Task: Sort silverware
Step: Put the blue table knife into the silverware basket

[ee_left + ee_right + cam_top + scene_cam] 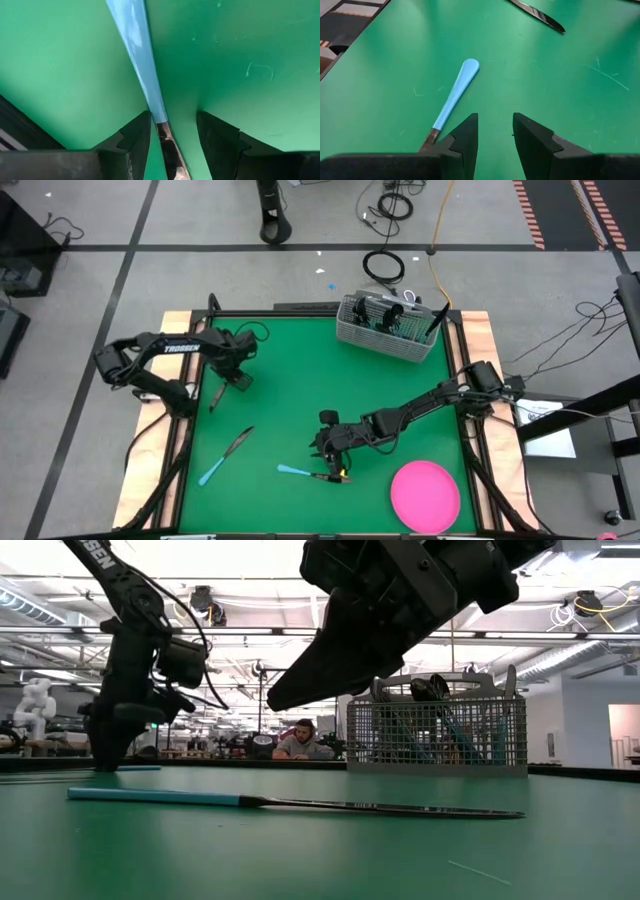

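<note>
Table (300, 370): green mat, largest item in the high view; one grey wire-mesh caddy (390, 328) at its far edge, already holding several pieces, count not readable; one pink plate (425, 495) at the near right corner.
Arms: two; both low over the mat.
Left gripper (228, 376): at the left side of the table; jaws part-open, straddling a blue-handled utensil (142, 60); in the left wrist view the handle runs out between the fingers (131, 137) and its dark neck sits against one of them; whether it is gripped or merely bracketed, cannot tell.
Right gripper (328, 458): near the front centre of the mat; jaws narrow and empty; a second blue-handled piece (452, 97) lies just beside one finger, not between them.
Loose silverware: three counted on the mat; a knife (228, 455) at front left, a piece by the right gripper (300, 472), a piece under the left gripper.
Step judged: picking up single pieces for the caddy.
Method advised: right gripper to shift sideways until the handle is centred between the fingers, lower to the mat, close on the handle near its neck; left to close squarely before lifting; lift level; keep arms apart at the caddy.
</note>
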